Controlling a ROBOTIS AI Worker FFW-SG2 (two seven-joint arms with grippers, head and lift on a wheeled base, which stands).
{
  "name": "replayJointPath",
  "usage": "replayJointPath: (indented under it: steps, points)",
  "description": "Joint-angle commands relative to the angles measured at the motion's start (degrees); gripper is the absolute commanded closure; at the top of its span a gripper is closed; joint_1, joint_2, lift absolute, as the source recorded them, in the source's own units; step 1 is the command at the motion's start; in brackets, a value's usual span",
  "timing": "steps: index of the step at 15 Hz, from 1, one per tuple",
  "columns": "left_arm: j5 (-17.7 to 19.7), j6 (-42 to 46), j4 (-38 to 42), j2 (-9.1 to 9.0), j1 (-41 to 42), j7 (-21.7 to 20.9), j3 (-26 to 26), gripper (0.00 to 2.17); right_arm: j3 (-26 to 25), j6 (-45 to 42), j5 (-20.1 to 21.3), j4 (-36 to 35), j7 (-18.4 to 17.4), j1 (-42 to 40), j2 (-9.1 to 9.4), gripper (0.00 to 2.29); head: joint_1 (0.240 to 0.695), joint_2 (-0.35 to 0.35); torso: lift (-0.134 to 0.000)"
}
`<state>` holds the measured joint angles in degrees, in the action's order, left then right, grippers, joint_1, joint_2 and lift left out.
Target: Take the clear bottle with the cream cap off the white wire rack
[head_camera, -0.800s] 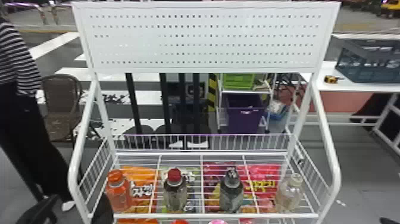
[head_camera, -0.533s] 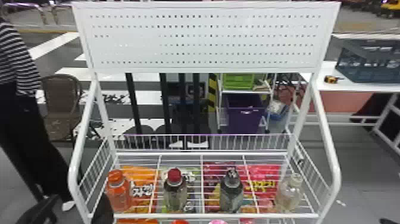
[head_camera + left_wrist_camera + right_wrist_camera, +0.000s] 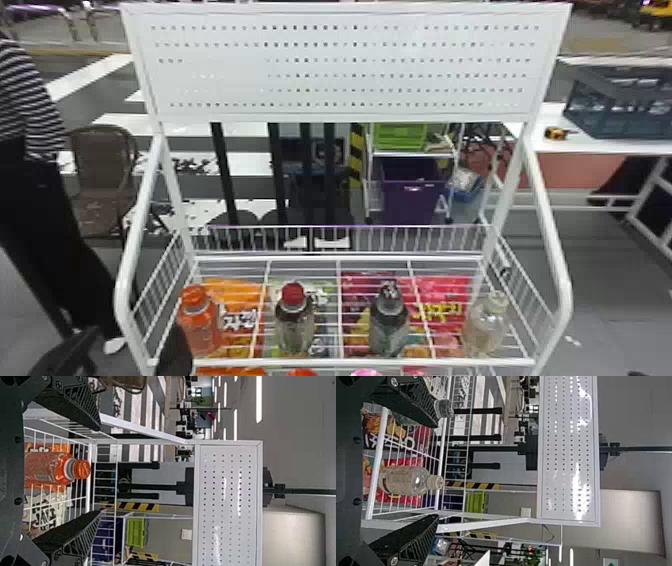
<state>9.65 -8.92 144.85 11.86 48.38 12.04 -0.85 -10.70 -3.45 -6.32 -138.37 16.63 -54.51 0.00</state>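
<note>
The clear bottle with the cream cap (image 3: 486,326) stands upright at the right end of the white wire rack's shelf (image 3: 350,362), beside the side wires. In the right wrist view, my right gripper (image 3: 436,471) is open, and the clear bottle (image 3: 409,481) lies in line with the space between its fingers, untouched. My left gripper (image 3: 99,470) is also open, facing the orange bottle (image 3: 51,469) without visible contact.
Along the same shelf stand the orange bottle (image 3: 200,320), a red-capped bottle (image 3: 294,322) and a dark-capped bottle (image 3: 389,322). Snack bags (image 3: 445,295) lie behind and below them. Curved side rails (image 3: 547,240) flank the shelf, under a white perforated panel (image 3: 345,65).
</note>
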Motion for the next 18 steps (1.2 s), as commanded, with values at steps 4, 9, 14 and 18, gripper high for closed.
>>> replayJointPath:
  steps: [4, 9, 14, 18]
  points:
    - [-0.1, -0.9, -0.2, 0.01, -0.2, 0.0, 0.5, 0.14, 1.2, -5.2, 1.4, 20.1, -0.9, 13.1, 0.05, 0.09, 0.499, 0.0, 0.0]
    - [-0.7, -4.6, -0.4, 0.01, -1.6, 0.3, 2.3, 0.14, 3.6, -7.7, 4.6, 35.8, -2.7, 25.9, 0.05, 0.09, 0.499, 0.0, 0.0]
    - [-1.8, -9.8, -0.9, 0.1, -4.0, 1.1, 4.6, 0.14, 4.0, -7.5, 5.3, 47.0, -2.7, 36.4, 0.05, 0.09, 0.499, 0.0, 0.0]
    - [-2.4, -11.3, -1.5, 0.1, -5.0, 1.1, 5.4, 0.14, 5.0, -5.0, 6.8, 51.5, -2.8, 43.1, 0.05, 0.09, 0.499, 0.0, 0.0]
